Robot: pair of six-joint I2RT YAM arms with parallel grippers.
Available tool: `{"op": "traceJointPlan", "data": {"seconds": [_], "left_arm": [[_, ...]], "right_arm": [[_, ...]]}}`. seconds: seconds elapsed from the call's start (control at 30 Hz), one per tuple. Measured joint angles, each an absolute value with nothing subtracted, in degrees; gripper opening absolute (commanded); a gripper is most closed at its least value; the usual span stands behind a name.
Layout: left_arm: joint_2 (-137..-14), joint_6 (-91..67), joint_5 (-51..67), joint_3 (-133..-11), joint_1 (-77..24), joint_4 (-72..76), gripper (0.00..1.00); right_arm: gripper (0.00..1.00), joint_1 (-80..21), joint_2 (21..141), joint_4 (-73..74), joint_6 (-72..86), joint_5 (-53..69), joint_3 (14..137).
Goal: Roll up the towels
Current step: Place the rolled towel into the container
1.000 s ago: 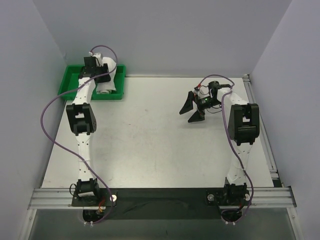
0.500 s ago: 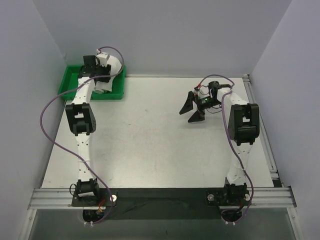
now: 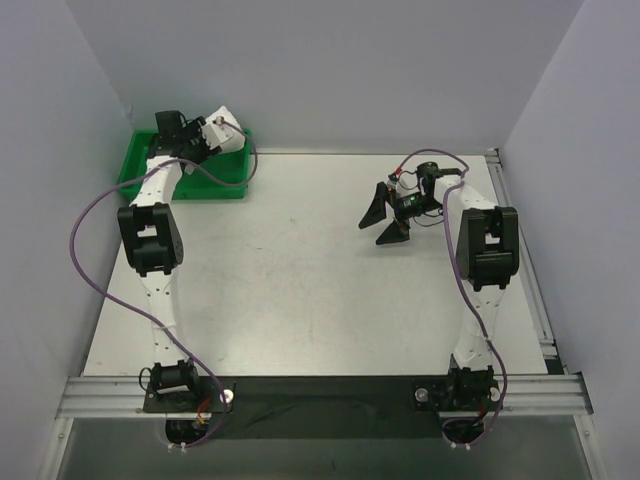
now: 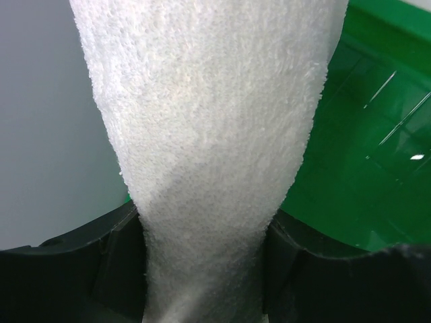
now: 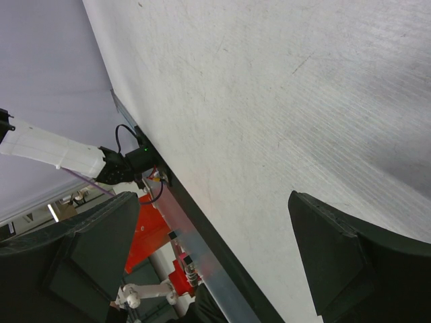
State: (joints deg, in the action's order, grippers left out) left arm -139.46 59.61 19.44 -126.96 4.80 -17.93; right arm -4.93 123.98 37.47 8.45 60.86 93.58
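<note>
A white terry towel (image 3: 226, 128) is bunched up and held above the back right corner of the green tray (image 3: 138, 166). My left gripper (image 3: 205, 140) is shut on it. In the left wrist view the towel (image 4: 215, 121) fills the middle and narrows between the two black fingers (image 4: 74, 269), with my left gripper (image 4: 205, 235) closed round it and the green tray (image 4: 367, 168) behind. My right gripper (image 3: 386, 215) hovers open over the right half of the table with nothing in it. In the right wrist view my right gripper (image 5: 209, 235) stands wide apart over the bare table (image 5: 283, 94).
The green tray sits at the table's back left corner against the wall. Grey walls close in the left, back and right sides. A metal rail (image 3: 320, 393) with both arm bases runs along the near edge.
My left arm has lifted the towel up out of the tray and swung its wrist to the right. The right arm has not moved.
</note>
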Motion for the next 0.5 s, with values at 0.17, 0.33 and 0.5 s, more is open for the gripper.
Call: {"op": "traceJointPlan", "data": {"seconds": [0.17,0.33,0.5], "left_arm": [[-140.84,69.17,20.27,-126.72,5.08,-16.43,0.00],[-143.02,75.20,21.50,-126.72,5.19,-15.16,0.00],[-145.82,79.29,21.65,-126.72,5.34,-15.11,0.00]], "right_arm": [[1.00,-4.93,123.98,37.52,8.45,60.86,93.38],[1.00,-4.91,123.98,37.50,8.45,60.86,93.36],[1.00,-4.91,123.98,37.50,8.45,60.84,93.36]]}}
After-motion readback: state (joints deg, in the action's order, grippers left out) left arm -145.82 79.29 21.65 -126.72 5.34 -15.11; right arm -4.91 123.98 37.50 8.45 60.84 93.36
